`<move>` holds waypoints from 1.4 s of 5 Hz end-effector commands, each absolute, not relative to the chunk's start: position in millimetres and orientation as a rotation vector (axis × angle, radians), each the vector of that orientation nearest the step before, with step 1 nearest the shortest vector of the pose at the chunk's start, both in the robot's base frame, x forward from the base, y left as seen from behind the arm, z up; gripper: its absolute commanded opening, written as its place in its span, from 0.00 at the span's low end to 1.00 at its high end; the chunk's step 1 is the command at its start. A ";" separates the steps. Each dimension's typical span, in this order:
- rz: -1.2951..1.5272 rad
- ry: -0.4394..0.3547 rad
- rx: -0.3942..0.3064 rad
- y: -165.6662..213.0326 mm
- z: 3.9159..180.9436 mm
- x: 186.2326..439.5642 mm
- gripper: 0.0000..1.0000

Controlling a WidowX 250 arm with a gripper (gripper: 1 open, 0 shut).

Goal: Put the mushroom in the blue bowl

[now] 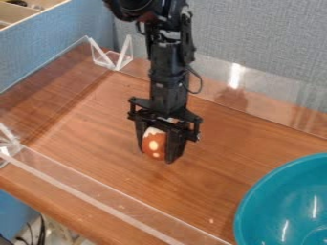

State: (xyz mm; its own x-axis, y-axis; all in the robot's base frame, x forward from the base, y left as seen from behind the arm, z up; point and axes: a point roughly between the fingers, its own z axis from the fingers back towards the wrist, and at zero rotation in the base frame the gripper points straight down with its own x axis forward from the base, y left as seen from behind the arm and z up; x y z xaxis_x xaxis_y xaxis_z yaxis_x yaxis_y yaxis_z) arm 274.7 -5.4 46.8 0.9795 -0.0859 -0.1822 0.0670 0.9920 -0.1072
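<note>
Pointing straight down, black arm (167, 59) upright — jaws (160, 151) clasping the mushroom (155, 143), blue bowl (284, 203) apart.

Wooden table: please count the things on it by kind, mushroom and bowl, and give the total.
Mushroom: 1, orange-brown with pale spots, at the gripper
Bowl: 1, teal-blue, cut off by the picture's edge
Total: 2

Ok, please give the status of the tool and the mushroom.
Tool shut on mushroom. Mushroom outside blue bowl. No obstacle seen between them.
</note>
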 end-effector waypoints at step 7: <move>-0.082 0.098 -0.096 -2.5 88.9 278.6 0.00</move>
